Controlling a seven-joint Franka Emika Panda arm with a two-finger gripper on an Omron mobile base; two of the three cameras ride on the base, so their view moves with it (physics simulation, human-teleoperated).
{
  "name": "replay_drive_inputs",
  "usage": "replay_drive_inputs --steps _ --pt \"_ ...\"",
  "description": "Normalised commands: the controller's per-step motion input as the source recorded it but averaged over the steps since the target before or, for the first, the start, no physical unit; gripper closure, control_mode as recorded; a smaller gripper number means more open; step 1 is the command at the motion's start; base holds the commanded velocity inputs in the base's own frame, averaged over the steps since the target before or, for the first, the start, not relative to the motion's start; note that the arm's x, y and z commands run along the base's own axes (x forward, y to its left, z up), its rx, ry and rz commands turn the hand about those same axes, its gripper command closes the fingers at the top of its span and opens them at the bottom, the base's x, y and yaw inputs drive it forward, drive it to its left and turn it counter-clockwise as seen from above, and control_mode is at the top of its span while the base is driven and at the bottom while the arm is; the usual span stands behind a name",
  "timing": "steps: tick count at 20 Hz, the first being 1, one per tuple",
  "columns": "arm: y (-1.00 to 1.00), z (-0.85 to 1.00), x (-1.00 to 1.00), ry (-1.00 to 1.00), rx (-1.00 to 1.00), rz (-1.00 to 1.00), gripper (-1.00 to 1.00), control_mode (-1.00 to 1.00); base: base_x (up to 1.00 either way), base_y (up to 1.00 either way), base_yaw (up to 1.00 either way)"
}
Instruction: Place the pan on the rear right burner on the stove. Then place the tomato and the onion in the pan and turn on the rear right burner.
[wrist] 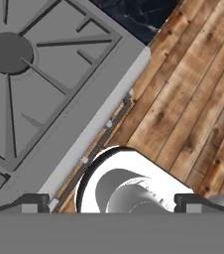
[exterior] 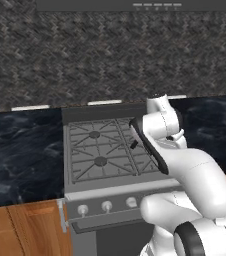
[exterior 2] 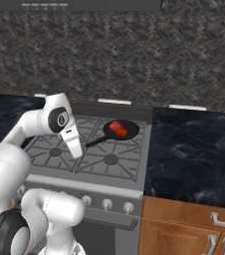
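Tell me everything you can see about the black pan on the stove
The small, shallow, round matte-black pan sits level on the rear right burner grate of the grey steel stove, just before the back panel. Its long thin black handle points toward the front left, low over the grates. Inside lie two small red balls side by side, apparently touching. It looks like dark metal. Nothing grips it.

This is a rendered home kitchen. A grey steel stove (exterior 2: 92, 169) with 4 black-grated burners and a row of round silver knobs (exterior 2: 107, 203) sits between dark marbled tables (exterior 2: 194, 149), with wooden cabinets (exterior 2: 184, 229) below and a grey herringbone backsplash (exterior 2: 134, 55) behind. A black pan (exterior 2: 120, 129) holding 2 red balls rests on the rear right burner.
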Motion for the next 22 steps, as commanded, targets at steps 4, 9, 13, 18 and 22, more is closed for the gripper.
replay_drive_inputs --steps 4,9,13,18,22 --pt "0.0 0.0 0.0 0.0 0.0 0.0 -1.0 1.0 -0.65 0.02 0.0" --pt "0.0 0.0 0.0 0.0 0.0 0.0 -1.0 1.0 -0.37 0.03 -0.03" --pt "0.0 0.0 0.0 0.0 0.0 0.0 -1.0 1.0 -0.03 0.26 -0.06" --pt "0.0 0.0 0.0 0.0 0.0 0.0 -1.0 1.0 0.0 0.44 -0.12" --pt "0.0 0.0 0.0 0.0 0.0 0.0 -1.0 1.0 0.0 0.42 -0.12"
